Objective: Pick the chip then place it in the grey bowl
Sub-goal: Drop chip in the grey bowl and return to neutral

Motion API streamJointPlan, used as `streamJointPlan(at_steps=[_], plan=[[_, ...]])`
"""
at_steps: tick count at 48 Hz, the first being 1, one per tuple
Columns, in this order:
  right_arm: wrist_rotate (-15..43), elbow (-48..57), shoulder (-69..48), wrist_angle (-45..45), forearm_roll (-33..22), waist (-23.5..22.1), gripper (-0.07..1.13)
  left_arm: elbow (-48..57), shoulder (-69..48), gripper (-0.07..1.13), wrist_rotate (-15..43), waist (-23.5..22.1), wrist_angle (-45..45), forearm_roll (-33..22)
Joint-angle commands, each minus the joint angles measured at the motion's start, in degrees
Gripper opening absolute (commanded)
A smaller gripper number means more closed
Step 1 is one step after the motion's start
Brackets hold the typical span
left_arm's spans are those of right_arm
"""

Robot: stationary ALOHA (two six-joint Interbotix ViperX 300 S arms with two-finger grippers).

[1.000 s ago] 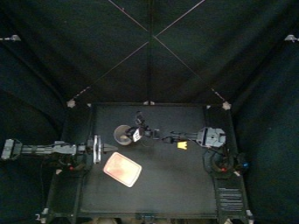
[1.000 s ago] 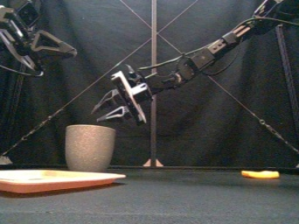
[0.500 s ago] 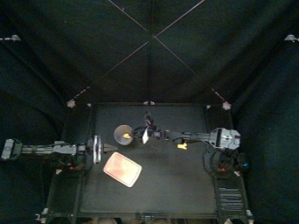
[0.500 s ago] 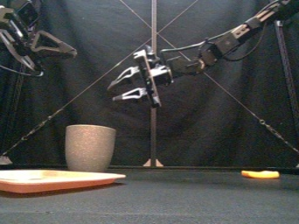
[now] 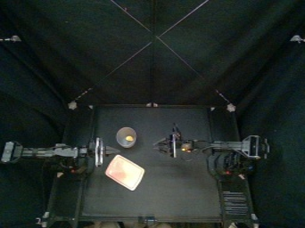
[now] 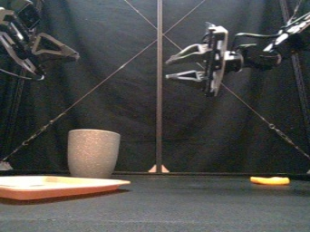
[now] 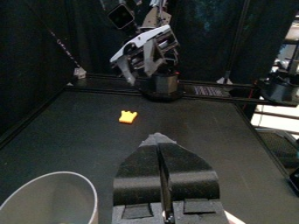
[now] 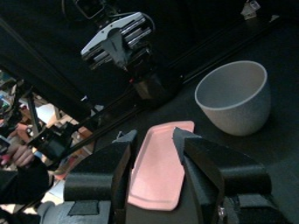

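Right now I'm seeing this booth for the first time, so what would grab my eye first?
The right arm's open claw hangs high above the table, right of the middle. Below, the tall grey speckled cup stands at left behind the flat pink tray, and a small yellow chip lies far right.

Over grey bowl (image 6: 93, 152): open air, nothing blocks me.
Bowl's front: pink tray (image 6: 61, 186) lies low, near.
Around chip (image 6: 270, 180): bare table (image 6: 182, 204), as far as I see.
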Motion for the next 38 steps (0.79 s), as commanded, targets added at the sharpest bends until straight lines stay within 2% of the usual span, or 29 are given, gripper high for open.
streamJointPlan(at_steps=[1, 10, 21, 38], plan=[[-0.09, 4.92, -6.86, -0.44, -1.58, 1.14, 0.78, -0.62, 0.18, -0.02, 0.09, 0.53, -0.44, 0.00], [-0.18, 11.25, -13.54, 3.08, -6.50, 1.67, 0.78, -0.53, 0.09, -0.02, 0.00, 1.05, -0.44, 0.00], [-0.18, 12.57, -16.96, 10.11, -13.89, 1.67, 0.78, -0.26, 0.18, -0.02, -0.09, 1.14, -0.53, -0.26], [-0.18, 9.05, -16.61, 11.69, -16.79, 1.32, 0.78, 1.05, 0.18, -0.02, -0.18, 1.32, -1.05, -0.26]])
